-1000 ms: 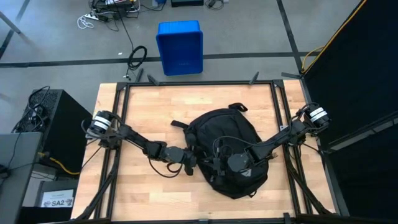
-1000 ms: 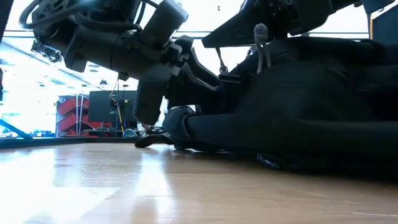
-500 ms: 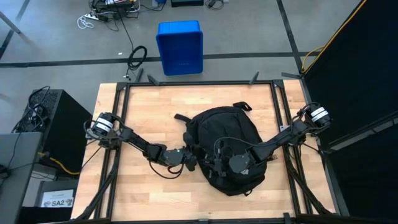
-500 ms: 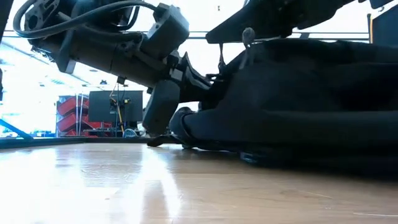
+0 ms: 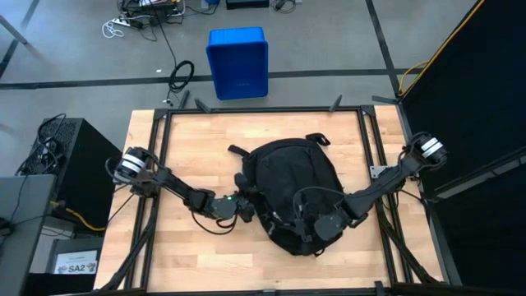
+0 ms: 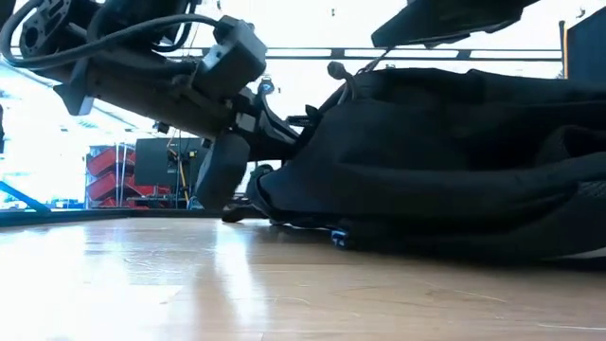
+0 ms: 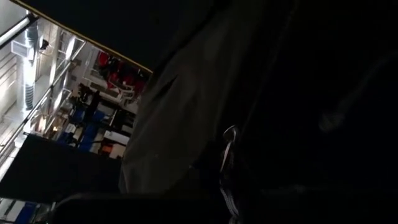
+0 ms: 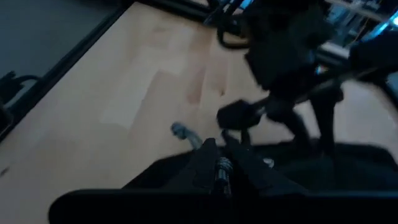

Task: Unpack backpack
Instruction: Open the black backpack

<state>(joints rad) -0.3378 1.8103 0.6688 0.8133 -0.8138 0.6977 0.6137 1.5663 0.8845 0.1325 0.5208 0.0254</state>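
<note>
Grey floor holds a blue bin (image 5: 237, 62) and cables; red shelving, perhaps, stands beyond bright windows.

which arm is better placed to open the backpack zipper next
Probably the right. The right gripper is pinched shut on a metal zipper pull near the backpack edge, while the left gripper is shut at the bag's side.

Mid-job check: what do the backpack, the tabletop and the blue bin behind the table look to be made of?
Backpack: black woven fabric, matte; it sags and creases in the low view, so likely nylon or polyester.
Tabletop: light wood planks with visible seams and grain, smooth, slightly glossy in the low view.
Blue bin: probably moulded plastic, uniform colour, rigid rim.
</note>
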